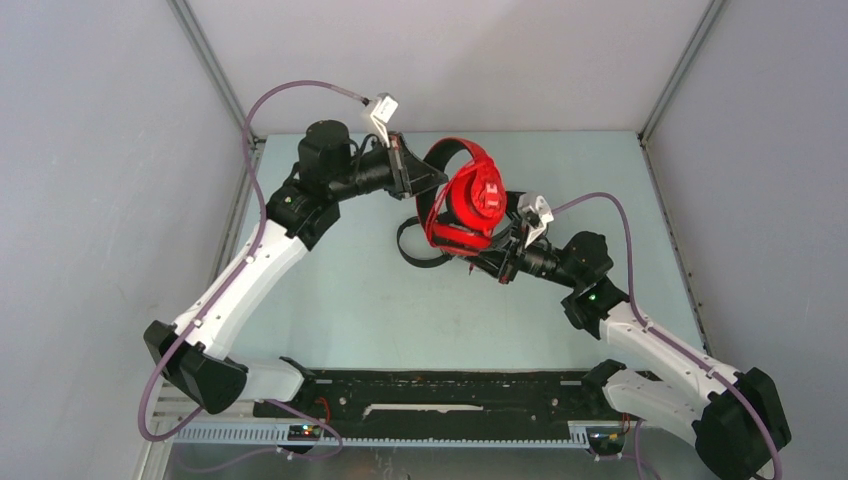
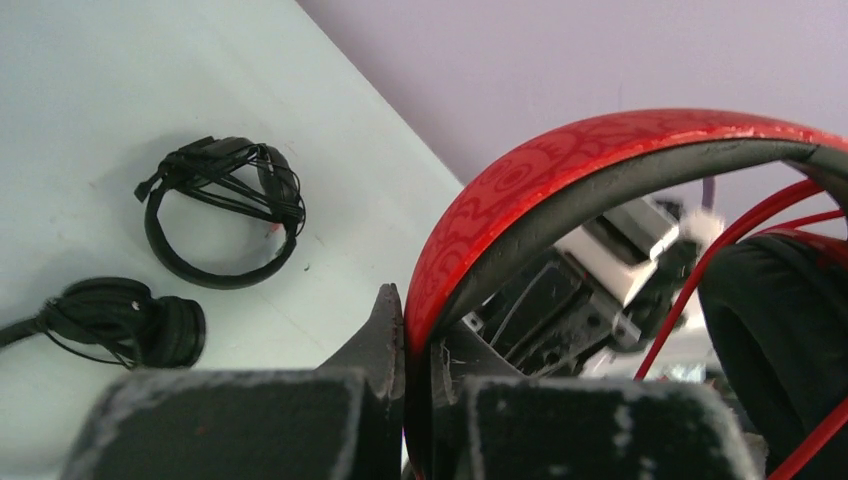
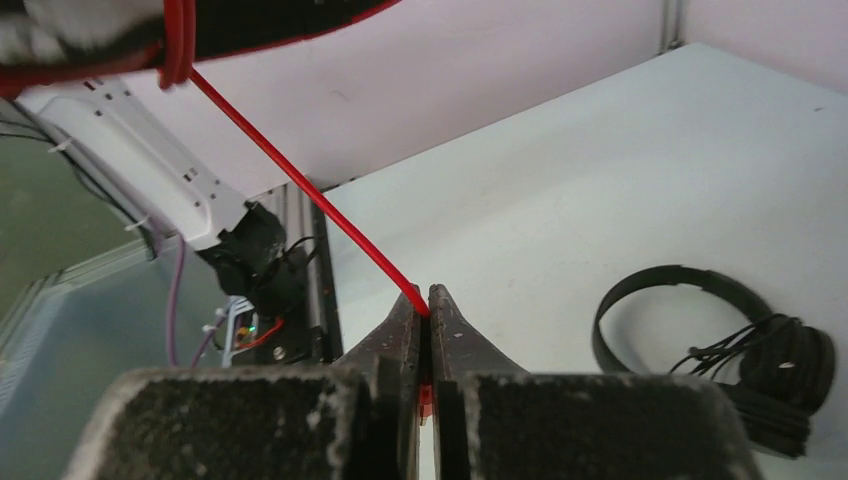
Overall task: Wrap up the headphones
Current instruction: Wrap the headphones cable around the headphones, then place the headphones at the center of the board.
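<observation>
On the left, the left gripper [image 2: 408, 325] is pressing its black fingers together on the patterned band of the red over-ear headset with black cushions [image 1: 475, 200]. It is gripping the left end of that band and holding the whole thing up off the pale table [image 1: 350, 300].

From the left wrist camera, two more headsets are lying flat on the table, below the red headset and off to its left. They are near each other but not touching. The farther one is a black headset with its thin cable wound across the band [image 2: 225, 205]. The nearer one is a second black headset [image 2: 130, 320], its cable bunched against the ear cups. From above, a black band from one of them is showing just under the near-left side of the red headset. I cannot tell which of the two it is.

The red headset itself is hanging between the two arms, with one ear cup facing upward.

A thin red cable [image 3: 300, 180] is running taut from the right side of the red headset, slanting down. The right gripper [image 3: 428, 305] is sitting just to the right of the red headset, on its near side. Its fingers are closed tight, pinching the red cable between their tips.
</observation>
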You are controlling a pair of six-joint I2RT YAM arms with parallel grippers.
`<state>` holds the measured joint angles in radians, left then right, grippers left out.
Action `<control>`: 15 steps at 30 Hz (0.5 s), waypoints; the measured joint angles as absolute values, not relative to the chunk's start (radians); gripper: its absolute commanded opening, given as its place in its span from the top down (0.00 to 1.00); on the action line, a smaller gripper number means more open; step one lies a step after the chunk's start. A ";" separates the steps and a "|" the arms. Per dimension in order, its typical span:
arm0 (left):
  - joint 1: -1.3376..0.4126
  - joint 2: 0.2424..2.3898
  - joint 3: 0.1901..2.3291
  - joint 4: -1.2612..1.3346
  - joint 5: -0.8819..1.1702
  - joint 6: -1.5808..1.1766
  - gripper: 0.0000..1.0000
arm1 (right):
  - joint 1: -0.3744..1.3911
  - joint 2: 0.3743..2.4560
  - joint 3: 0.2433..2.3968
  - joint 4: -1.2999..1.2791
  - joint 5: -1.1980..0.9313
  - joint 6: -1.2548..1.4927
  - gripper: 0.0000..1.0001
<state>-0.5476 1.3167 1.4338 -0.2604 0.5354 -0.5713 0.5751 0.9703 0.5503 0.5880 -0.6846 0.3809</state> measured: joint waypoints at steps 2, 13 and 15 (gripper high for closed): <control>-0.545 1.317 1.434 -0.271 0.594 -0.479 1.00 | 0.572 0.970 0.550 0.580 -0.712 0.411 1.00; -0.546 1.317 1.376 -0.444 0.663 0.221 1.00 | 0.573 1.030 0.547 0.552 -0.828 0.543 1.00; -0.545 1.328 1.372 -0.494 0.663 0.350 1.00 | 0.588 1.062 0.542 0.546 -0.833 0.550 1.00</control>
